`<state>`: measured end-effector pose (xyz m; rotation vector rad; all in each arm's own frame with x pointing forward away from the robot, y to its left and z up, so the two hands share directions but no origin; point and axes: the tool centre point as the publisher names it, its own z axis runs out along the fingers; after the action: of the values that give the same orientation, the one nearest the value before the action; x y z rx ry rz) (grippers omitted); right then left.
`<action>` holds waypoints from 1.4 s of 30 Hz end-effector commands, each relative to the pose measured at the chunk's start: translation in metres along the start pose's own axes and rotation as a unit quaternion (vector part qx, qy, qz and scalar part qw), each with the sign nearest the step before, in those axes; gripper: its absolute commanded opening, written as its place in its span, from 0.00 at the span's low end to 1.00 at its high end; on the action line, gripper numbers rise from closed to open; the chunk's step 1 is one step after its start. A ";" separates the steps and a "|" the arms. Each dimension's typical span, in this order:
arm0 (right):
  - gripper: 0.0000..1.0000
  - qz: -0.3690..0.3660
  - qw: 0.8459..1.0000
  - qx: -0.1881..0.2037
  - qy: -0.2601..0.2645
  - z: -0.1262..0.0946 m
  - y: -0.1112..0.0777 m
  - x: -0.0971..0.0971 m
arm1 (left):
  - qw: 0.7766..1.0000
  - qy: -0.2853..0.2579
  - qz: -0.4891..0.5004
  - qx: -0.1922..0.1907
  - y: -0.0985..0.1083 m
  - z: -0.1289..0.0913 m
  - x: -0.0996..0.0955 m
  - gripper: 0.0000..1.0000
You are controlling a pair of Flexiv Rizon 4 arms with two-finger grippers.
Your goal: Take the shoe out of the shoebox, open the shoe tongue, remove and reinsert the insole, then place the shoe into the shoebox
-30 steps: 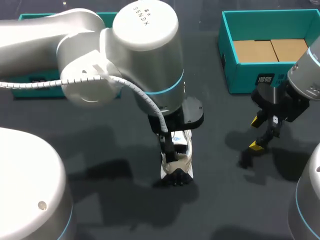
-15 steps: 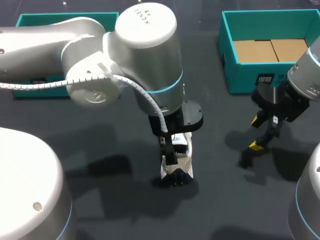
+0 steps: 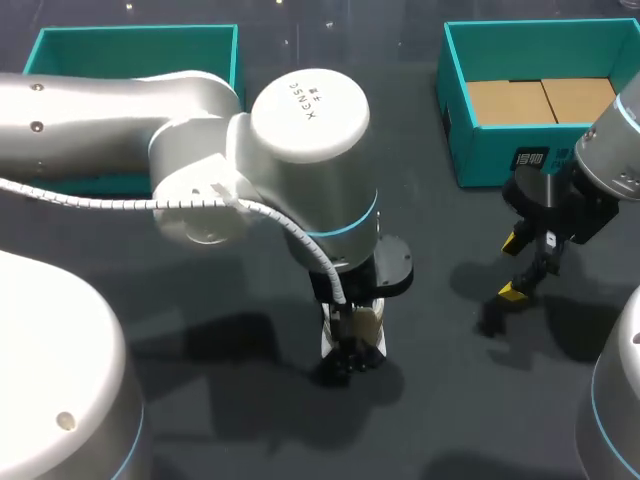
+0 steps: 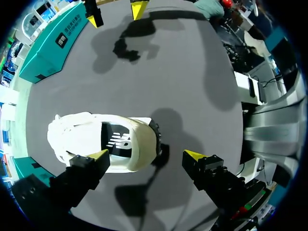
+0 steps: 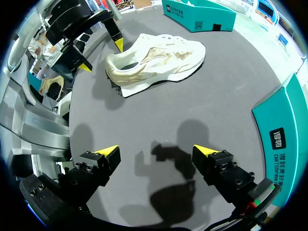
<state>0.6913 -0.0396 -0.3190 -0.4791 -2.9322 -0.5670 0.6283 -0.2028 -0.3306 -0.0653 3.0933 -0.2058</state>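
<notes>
- The shoe (image 4: 91,137) is a white and cream sneaker with tan overlays along its side and dark tread at the heel. It stands on its sole near the middle of the dark table (image 3: 440,420), outside both boxes.
- Through its opening shows a black insole (image 4: 118,140) bearing a white mark.
- The left gripper (image 4: 147,155) hangs over the heel end with its fingers spread wide. One yellow tip is over the shoe's side and the other over bare table; whether a tip touches the shoe cannot be told.
- In the head view the left arm (image 3: 300,150) covers most of the shoe, so only a pale strip and the dark heel show.
- The right gripper (image 5: 157,151) is released too, fingers apart over bare table with nothing between them, well to the right of the shoe.
- The teal shoebox (image 3: 480,150) sits at the table's far right, with brown cardboard (image 3: 540,100) on its floor.
- Another teal box (image 3: 130,50) sits at the far left.
</notes>
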 end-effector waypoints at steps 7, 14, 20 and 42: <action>1.00 0.000 1.000 0.001 -0.001 0.000 0.000 0.001 | 1.000 0.020 0.010 -0.005 -0.002 0.029 -0.001 1.00; 1.00 0.000 1.000 0.001 -0.001 0.000 0.000 0.001 | 0.999 0.028 0.017 -0.010 -0.006 0.045 0.003 1.00; 1.00 0.000 1.000 0.001 -0.001 0.000 0.000 0.001 | 0.999 0.034 0.019 -0.022 -0.011 0.056 0.005 1.00; 1.00 0.000 1.000 0.001 -0.001 0.000 0.000 0.001 | 0.999 0.029 0.007 -0.037 -0.004 0.065 0.010 0.00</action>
<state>0.6913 -0.0396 -0.3190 -0.4791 -2.9322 -0.5670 0.6208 -0.2164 -0.3937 -0.0403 3.1556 -0.0913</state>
